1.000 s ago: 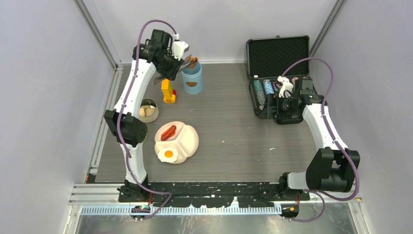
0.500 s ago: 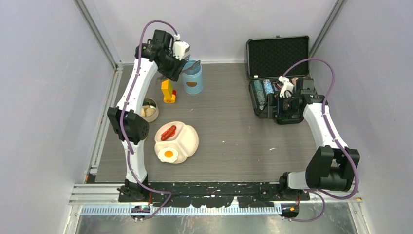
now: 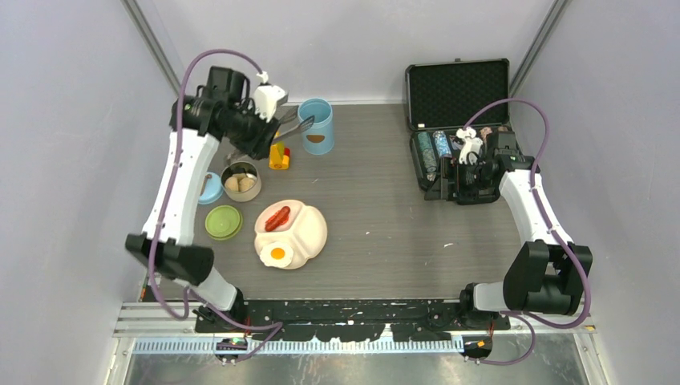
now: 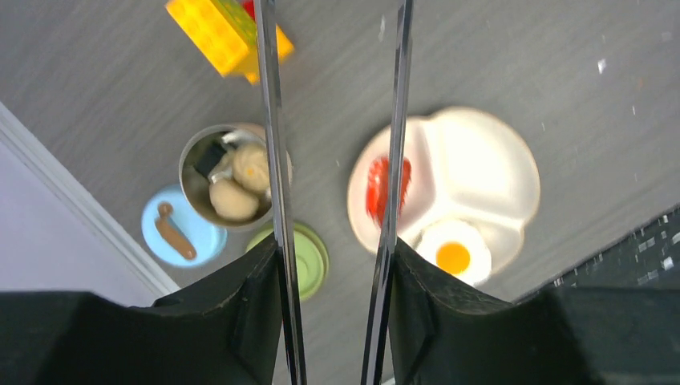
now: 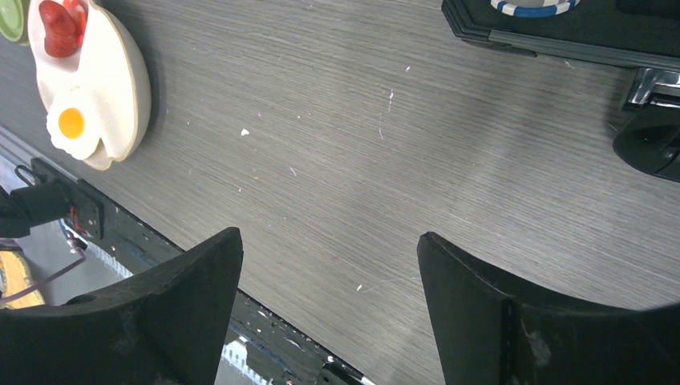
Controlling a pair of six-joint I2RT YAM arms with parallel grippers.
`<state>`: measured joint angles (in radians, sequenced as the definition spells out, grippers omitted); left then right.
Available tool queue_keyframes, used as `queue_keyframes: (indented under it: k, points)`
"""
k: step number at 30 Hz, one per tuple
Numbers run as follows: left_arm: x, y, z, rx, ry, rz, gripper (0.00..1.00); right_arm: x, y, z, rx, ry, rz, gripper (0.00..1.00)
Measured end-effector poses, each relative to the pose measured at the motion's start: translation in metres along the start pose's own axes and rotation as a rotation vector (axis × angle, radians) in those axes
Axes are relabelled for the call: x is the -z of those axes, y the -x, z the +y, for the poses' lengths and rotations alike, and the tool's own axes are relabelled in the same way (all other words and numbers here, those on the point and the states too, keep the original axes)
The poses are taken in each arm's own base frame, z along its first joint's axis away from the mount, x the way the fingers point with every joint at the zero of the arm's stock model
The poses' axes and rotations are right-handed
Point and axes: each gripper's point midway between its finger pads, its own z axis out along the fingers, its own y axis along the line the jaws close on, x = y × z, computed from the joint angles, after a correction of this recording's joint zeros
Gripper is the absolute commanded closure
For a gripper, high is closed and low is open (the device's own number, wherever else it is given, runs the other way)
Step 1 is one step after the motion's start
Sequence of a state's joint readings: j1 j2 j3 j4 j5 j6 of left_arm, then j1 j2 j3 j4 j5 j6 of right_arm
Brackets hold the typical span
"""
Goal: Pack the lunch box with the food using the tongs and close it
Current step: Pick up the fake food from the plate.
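My left gripper, partly open, holds the silver tongs, whose two arms run apart between my fingers, with nothing between them. The tongs' tips hang just left of the open light-blue lunch box canister. Below them the steel inner bowl holds beige buns and a small dark piece. Its green lid and the blue lid lie beside it. Red sausages and a fried egg sit on the cream plate. My right gripper stands open over bare table.
A yellow block stands between the steel bowl and the canister. An open black case with items inside sits at the back right, next to my right arm. Grey walls close in the left, right and back.
My left arm has swung left and toward the front from over the canister, carrying the tongs. A brown piece at the tongs' tips earlier no longer shows. The two lids are now uncovered.
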<state>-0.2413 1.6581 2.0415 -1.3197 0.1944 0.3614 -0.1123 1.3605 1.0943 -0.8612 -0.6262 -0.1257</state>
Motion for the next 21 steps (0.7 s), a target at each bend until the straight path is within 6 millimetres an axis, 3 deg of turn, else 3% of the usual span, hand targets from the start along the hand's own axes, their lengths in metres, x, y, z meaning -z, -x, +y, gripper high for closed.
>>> queue_keyframes:
  k: [3,7,13,21]
  points:
    - [0.025,-0.031,-0.015,-0.016,-0.005,0.021,0.54,0.001,-0.002,0.003,0.010,0.002,0.007,0.15]
    - [0.041,-0.077,-0.034,-0.029,-0.027,0.087,0.54,0.003,-0.004,0.007,0.032,-0.002,0.010,0.15]
    - [0.042,-0.149,-0.056,-0.037,-0.062,0.256,0.54,-0.002,-0.014,0.015,0.066,0.002,0.039,0.15]
    - [0.042,-0.200,-0.060,-0.082,-0.037,0.376,0.54,-0.007,-0.020,0.023,0.088,0.010,0.063,0.15]
